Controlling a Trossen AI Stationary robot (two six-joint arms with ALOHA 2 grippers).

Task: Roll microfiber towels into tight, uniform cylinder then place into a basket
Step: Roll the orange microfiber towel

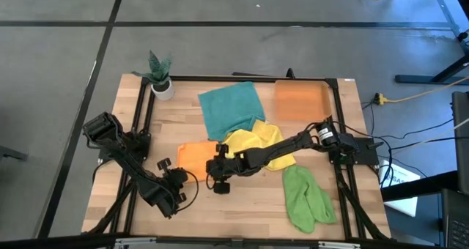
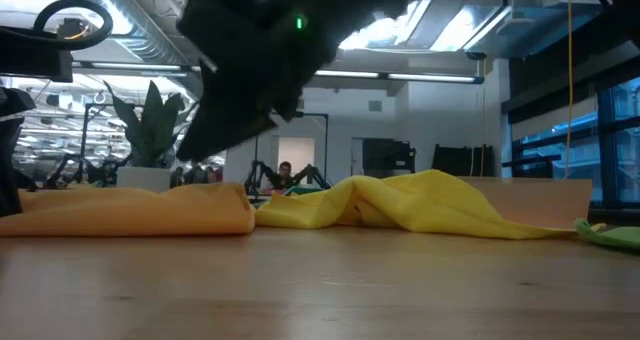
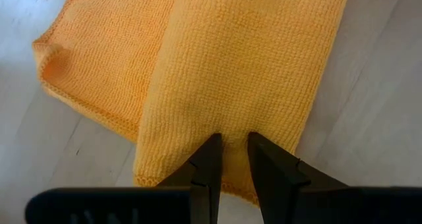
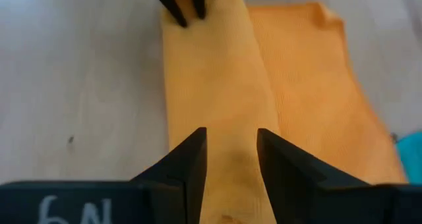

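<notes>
Looking level past the table: an open hall, ceiling lights, windows at one side.
Table (image 1: 242, 205): pale wood planks, black frame.
Orange towel (image 1: 196, 157): partly folded, flat, its folded flap running from one gripper to the other.
Right gripper (image 4: 230, 159): above one end of the flap, fingers spread, gripping nothing.
Left gripper (image 3: 233, 159): at the opposite end, fingers close together, just over the towel's edge fold.
Basket (image 1: 302, 101): well beyond the right gripper, at the table's far edge.
</notes>
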